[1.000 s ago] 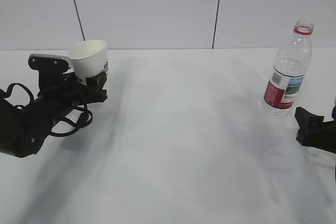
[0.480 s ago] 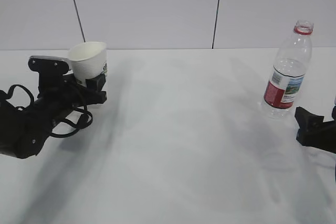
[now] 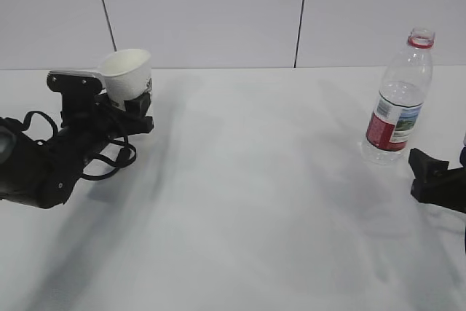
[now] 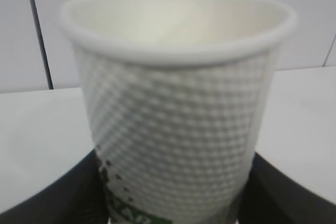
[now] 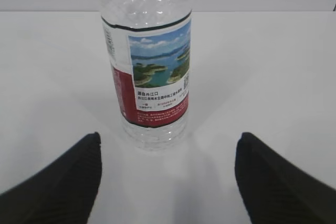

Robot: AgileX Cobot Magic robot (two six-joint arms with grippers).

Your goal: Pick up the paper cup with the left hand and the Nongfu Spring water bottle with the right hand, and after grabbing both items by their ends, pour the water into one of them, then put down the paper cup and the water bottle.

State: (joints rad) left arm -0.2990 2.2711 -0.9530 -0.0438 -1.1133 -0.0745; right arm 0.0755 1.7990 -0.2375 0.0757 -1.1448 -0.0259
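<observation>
The white paper cup (image 3: 127, 72) is held upright at the far left, just above the table, with my left gripper (image 3: 131, 107) shut on its lower part. In the left wrist view the cup (image 4: 173, 114) fills the frame, black fingers (image 4: 79, 195) pressing on both sides of its base. The Nongfu Spring water bottle (image 3: 399, 100) stands upright and uncapped at the right, red ring at its neck. My right gripper (image 3: 421, 174) waits open just in front of it. In the right wrist view the bottle (image 5: 152, 61) stands beyond the wide-apart fingers (image 5: 63, 182), untouched.
The white table (image 3: 247, 202) stretches between the two arms. A pale panelled wall (image 3: 218, 12) closes the back. Loose black cables (image 3: 109, 162) hang from the left arm.
My left arm has moved the cup slightly. The bottle and right gripper have not moved.
</observation>
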